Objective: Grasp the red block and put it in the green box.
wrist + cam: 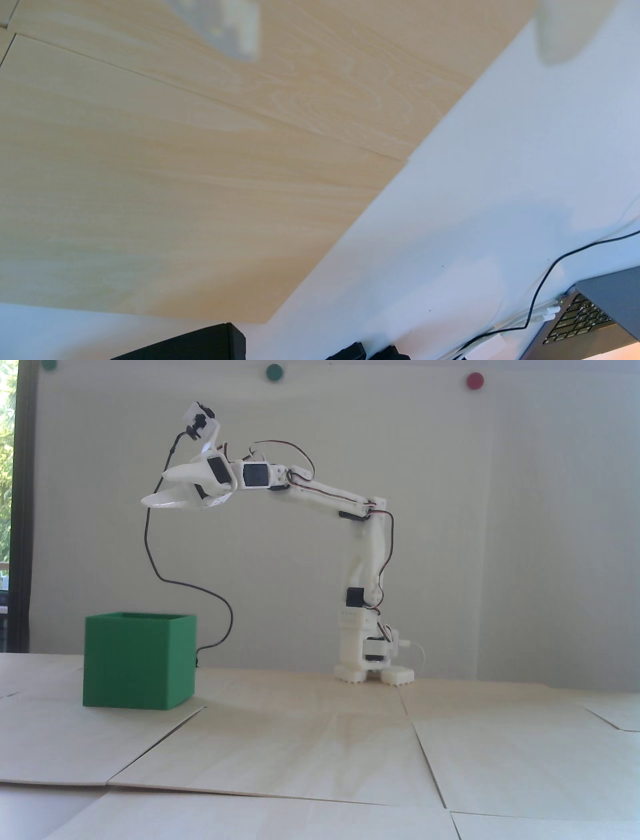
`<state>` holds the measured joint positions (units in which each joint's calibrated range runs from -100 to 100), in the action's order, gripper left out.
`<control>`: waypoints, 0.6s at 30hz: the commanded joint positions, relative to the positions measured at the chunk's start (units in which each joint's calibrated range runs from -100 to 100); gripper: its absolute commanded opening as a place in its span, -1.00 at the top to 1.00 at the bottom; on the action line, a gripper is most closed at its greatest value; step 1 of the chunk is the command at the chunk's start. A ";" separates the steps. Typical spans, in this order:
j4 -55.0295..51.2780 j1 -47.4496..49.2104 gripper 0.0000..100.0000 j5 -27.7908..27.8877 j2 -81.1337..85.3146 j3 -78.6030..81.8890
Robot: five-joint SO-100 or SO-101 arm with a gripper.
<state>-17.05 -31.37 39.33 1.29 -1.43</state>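
Tool high above the green box (137, 665), red block unseen

Our tool (152, 487) hangs spread and empty at upper left; we judge the block dropped, retreat next.

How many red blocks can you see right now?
0. None on the wooden boards, none in the open claw. One may be hidden inside the green box.

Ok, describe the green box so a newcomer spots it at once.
In the fixed view, start at the white arm standing on the pale wooden table. Look left: the green box sits below the raised gripper. It is cube-shaped, unlike the round green wall dots.
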 commanded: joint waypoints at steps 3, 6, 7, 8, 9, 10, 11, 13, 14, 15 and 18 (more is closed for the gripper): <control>2.22 0.13 0.96 -0.23 1.36 -6.02; 1.20 2.30 0.95 -0.23 3.65 -3.98; 0.11 2.94 0.95 -0.13 4.99 -2.03; -1.41 3.51 0.95 0.03 6.81 0.28; -4.28 5.36 0.95 0.18 10.60 4.18; -5.54 6.16 0.95 0.18 12.33 5.96; -7.40 7.29 0.95 0.18 15.18 8.80; -10.85 10.02 0.95 0.18 21.73 16.07; -12.12 11.71 0.95 0.18 25.60 20.33; -13.05 14.12 0.95 0.18 31.28 27.08; -13.30 18.71 0.95 0.18 42.97 41.36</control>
<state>-28.70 -19.30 39.33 22.79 22.65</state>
